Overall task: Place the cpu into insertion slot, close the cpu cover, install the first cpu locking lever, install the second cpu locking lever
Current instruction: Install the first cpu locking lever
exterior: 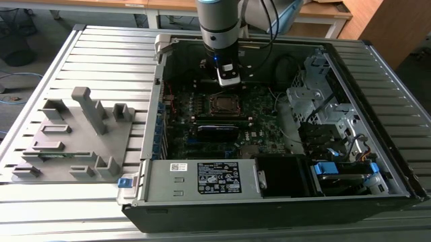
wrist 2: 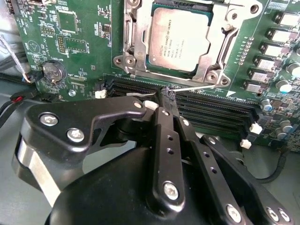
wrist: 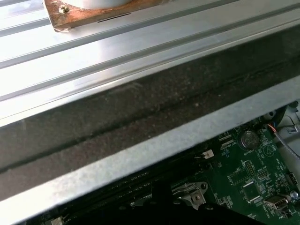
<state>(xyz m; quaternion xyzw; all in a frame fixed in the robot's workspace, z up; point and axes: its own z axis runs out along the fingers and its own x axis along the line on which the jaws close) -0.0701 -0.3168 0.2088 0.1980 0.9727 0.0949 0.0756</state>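
A ribbed aluminium table [wrist: 140, 51] bears a rusty brown plate [wrist: 89, 16]. Beside it run a dark case wall [wrist: 117, 126] and its bright metal rim [wrist: 140, 164]. Past the rim, a green motherboard [wrist: 255, 183] carries a coin battery [wrist: 247, 138], dark memory slots [wrist: 126, 192] and a small silvery bracket [wrist: 192, 196].

Open computer case [exterior: 269, 214] sits beside a grey plastic fixture [exterior: 128, 146].
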